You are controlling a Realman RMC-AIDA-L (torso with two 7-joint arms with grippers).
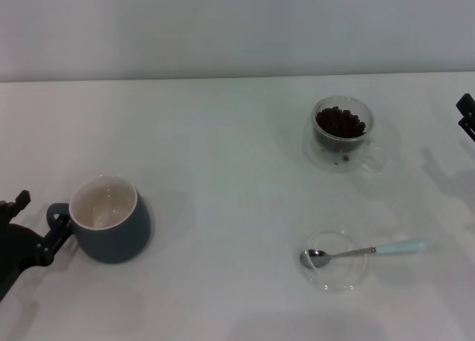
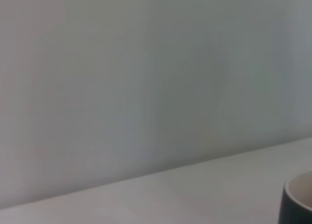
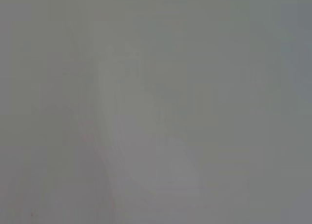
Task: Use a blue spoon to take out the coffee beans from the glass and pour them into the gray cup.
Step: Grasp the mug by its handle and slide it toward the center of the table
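The gray cup stands at the near left of the white table, its white inside empty and its loop handle pointing left. Its rim also shows in the left wrist view. My left gripper is at the left edge, open, with its fingertips right beside the cup's handle. The glass holding the coffee beans stands at the far right. The blue spoon lies with its metal bowl in a shallow glass dish and its pale-blue handle pointing right. Only a tip of my right gripper shows at the right edge.
The shallow clear glass dish sits at the near right under the spoon's bowl. A plain wall rises behind the table's far edge. The right wrist view shows only a blank grey surface.
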